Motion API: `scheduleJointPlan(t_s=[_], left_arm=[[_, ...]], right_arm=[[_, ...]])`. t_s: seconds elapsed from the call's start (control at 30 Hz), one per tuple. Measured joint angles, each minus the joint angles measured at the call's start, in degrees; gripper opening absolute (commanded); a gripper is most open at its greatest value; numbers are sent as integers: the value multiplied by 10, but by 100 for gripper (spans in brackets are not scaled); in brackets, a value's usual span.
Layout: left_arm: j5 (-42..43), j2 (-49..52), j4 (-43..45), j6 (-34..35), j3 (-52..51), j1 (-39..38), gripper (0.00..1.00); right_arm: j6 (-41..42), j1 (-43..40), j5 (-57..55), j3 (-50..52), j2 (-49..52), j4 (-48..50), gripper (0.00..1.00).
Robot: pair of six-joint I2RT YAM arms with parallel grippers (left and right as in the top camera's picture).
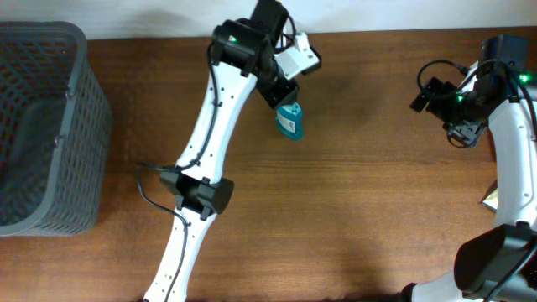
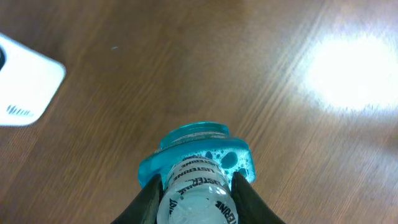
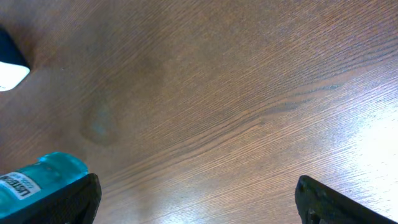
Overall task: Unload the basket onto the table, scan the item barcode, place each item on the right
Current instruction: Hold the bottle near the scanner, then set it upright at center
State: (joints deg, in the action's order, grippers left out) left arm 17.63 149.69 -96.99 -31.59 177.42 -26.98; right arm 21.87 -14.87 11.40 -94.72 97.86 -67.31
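bottle [image 1: 289, 122] clenched in my left claw [image 2: 196, 196]; right claw [image 3: 199, 202] released. i'd turn its label squarely toward the scanner [image 1: 300, 59].

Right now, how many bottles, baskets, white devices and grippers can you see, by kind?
Bottles: 1, translucent teal mouthwash bottle
Baskets: 1, grey plastic mesh basket
White devices: 1, flat white device, possibly the scanner
Grippers: 2, left gripper, right gripper
Total: 5

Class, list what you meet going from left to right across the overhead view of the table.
Grey basket → blue bottle → right arm. The white scanner is left out, since it sits right above the blue bottle.
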Motion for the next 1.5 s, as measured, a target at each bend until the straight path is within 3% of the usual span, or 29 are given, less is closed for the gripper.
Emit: scheduleJointPlan(t_s=[0.13,0.63,0.73,0.93,1.1,1.17,1.27,1.3,1.37,1.5], left_arm=[[0,0,4,-47,-15,-3,28],[19,-12,56,-166,-115,-2,20],[24,-12,76,-183,-118,-4,37],[23,-12,96,-209,-122,-5,39],[23,-12,97,-215,-122,-5,61],[23,-12,97,-217,-122,-5,62],[23,-12,105,-196,-122,-5,66],[23,-12,110,-181,-121,-5,81],[23,-12,112,-167,-115,-5,92],[26,-12,112,-122,-73,-3,95]], right_arm=[[0,0,0,0,0,0,99],[0,0,0,0,0,0,99],[0,0,0,0,0,0,99],[0,0,0,0,0,0,99],[0,0,0,0,0,0,99],[0,0,0,0,0,0,99],[0,0,0,0,0,0,99],[0,0,0,0,0,0,98],[0,0,0,0,0,0,99],[0,0,0,0,0,0,99]])
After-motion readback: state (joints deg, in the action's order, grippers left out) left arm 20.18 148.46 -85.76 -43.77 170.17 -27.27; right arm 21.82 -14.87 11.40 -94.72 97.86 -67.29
